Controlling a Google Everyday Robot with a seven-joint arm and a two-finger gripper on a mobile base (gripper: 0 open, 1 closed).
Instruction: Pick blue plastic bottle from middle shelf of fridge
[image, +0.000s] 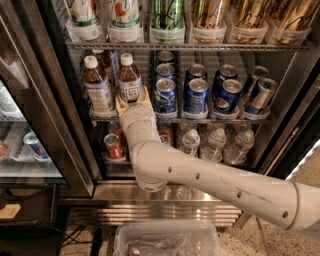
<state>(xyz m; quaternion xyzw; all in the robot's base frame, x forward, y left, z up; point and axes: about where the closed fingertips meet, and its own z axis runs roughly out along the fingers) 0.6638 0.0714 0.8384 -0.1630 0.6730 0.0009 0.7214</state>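
The blue plastic bottle (129, 79), with amber drink, a white cap and a label with a dark square emblem, stands upright in the second lane of the middle shelf (200, 120) of the fridge (45, 125). My gripper (133, 102) is at the bottle's base, right in front of it at the shelf's front edge, and hides the bottle's bottom. My white arm (210, 177) reaches in from the lower right. A similar brown bottle (97, 85) with a plainer label stands just left.
Blue soda cans (196, 95) fill the lanes to the right of the bottle. Tall cans (167, 17) stand on the rack above. Red cans (112, 145) and water bottles (215, 145) sit below. A smaller cooler (25, 150) is at the left. A clear bin (165, 240) lies below.
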